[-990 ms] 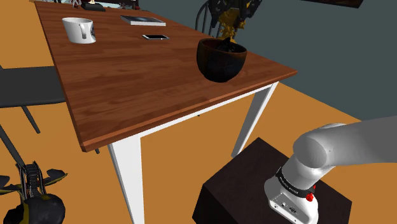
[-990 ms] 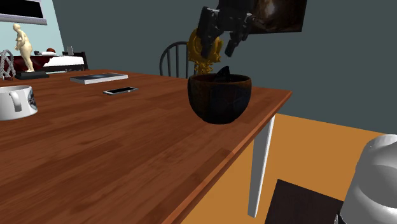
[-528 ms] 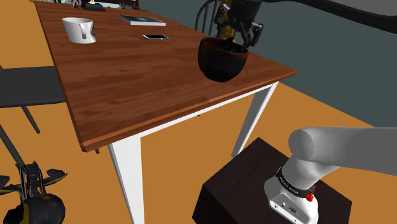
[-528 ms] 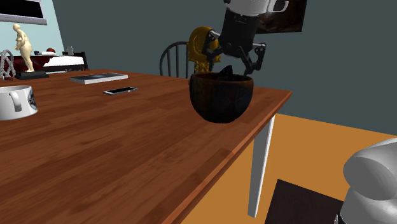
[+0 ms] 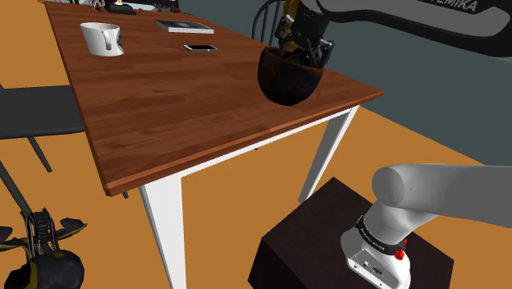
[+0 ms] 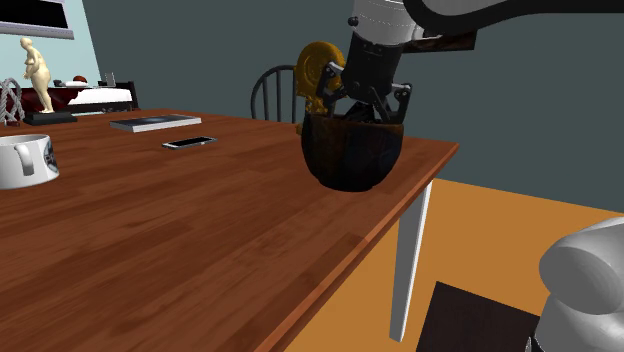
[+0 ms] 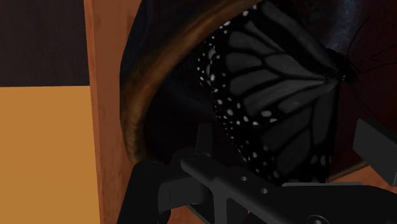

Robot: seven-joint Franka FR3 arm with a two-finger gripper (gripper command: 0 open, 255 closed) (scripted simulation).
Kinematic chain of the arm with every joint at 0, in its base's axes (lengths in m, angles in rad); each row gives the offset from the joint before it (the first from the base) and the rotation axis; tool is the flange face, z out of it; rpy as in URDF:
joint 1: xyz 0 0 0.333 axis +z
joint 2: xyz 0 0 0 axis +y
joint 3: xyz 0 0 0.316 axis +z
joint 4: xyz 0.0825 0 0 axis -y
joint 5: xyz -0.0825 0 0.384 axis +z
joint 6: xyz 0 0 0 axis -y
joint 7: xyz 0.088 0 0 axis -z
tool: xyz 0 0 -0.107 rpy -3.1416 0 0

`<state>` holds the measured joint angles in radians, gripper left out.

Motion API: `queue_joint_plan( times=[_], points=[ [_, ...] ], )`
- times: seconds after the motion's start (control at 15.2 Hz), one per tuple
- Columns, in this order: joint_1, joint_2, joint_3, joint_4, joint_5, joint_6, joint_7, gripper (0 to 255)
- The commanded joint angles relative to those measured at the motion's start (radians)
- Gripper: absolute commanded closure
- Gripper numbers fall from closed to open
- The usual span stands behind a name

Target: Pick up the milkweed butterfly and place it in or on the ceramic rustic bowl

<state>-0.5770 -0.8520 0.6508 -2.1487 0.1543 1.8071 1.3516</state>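
A dark brown rustic bowl [image 5: 287, 78] [image 6: 352, 155] stands near the table's corner. Inside it lies the butterfly [image 7: 273, 95], drawn grey-black with white dots along the wing edges, resting against the bowl's rim [image 7: 137, 95]. My black gripper [image 5: 305, 53] [image 6: 368, 105] [image 7: 289, 143] is lowered into the bowl's mouth from above. Its fingers [image 7: 203, 143] stand wide apart, one on each side of the butterfly's wings. I see no contact between them and the wings.
On the wooden table [image 5: 164, 107] are a white mug [image 5: 102, 37] [image 6: 20, 160], a phone [image 5: 200, 48] [image 6: 188, 142] and a flat book [image 5: 184, 26]. A golden object [image 6: 318, 75] and a chair [image 6: 272, 95] stand just behind the bowl. The table edge lies close beside the bowl.
The gripper has come down from above the bowl until its spread fingers reach inside the rim. The bowl has shifted very slightly.
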Motion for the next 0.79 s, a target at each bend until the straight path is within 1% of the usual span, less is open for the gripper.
queue_joint_plan(
  times=[0.0,0.26,0.33,0.53,0.73],
  points=[
    [-0.002,0.009,0.008,-0.016,0.003,0.003,0.003,0],
    [-0.001,0.010,0.007,-0.016,0.002,0.003,0.004,0],
    [-0.001,0.009,0.007,-0.017,0.003,0.003,0.004,255],
    [-0.008,0.020,0.006,-0.003,-0.002,0.001,0.000,255],
    [-0.004,0.014,0.003,-0.006,-0.001,-0.002,-0.001,255]
  ],
)
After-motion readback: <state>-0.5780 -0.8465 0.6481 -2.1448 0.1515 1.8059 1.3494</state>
